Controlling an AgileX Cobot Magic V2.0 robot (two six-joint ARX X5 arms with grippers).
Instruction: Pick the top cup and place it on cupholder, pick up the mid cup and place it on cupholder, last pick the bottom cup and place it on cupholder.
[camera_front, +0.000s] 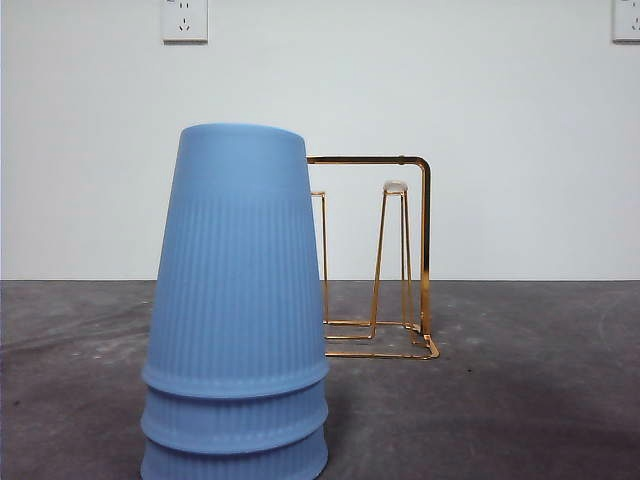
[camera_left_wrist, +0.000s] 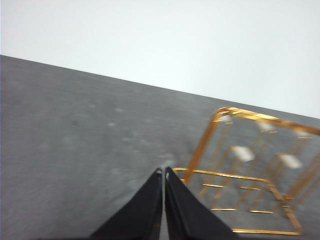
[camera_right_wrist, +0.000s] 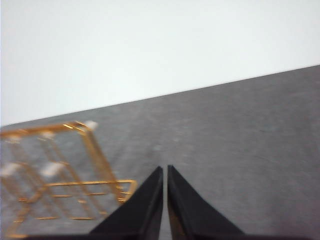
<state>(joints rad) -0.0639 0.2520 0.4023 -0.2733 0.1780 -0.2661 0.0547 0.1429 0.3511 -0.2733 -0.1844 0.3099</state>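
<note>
Three blue ribbed cups are nested upside down in one stack on the dark grey worktop, standing close to its near edge and left of centre in the front view: the top cup (camera_front: 240, 260) covers most of the stack, with only the rim band of the mid cup (camera_front: 235, 420) and of the bottom cup (camera_front: 235, 462) showing beneath it. The cupholder (camera_front: 400, 255), a thin gold wire rack, stands upright behind the stack and toward the right, nearer the far edge by the white wall; its left portion is hidden by the stack and its prongs carry no cups. The left gripper (camera_left_wrist: 164, 172) hangs above bare worktop with the cupholder (camera_left_wrist: 250, 175) just beside it, jaws pressed together and holding nothing. The right gripper (camera_right_wrist: 165, 170) likewise hangs over bare worktop near the cupholder (camera_right_wrist: 55, 170), jaws closed to a hairline gap and empty. Neither gripper appears in the front view. Two wall sockets (camera_front: 184, 20) sit high on the wall.
</note>
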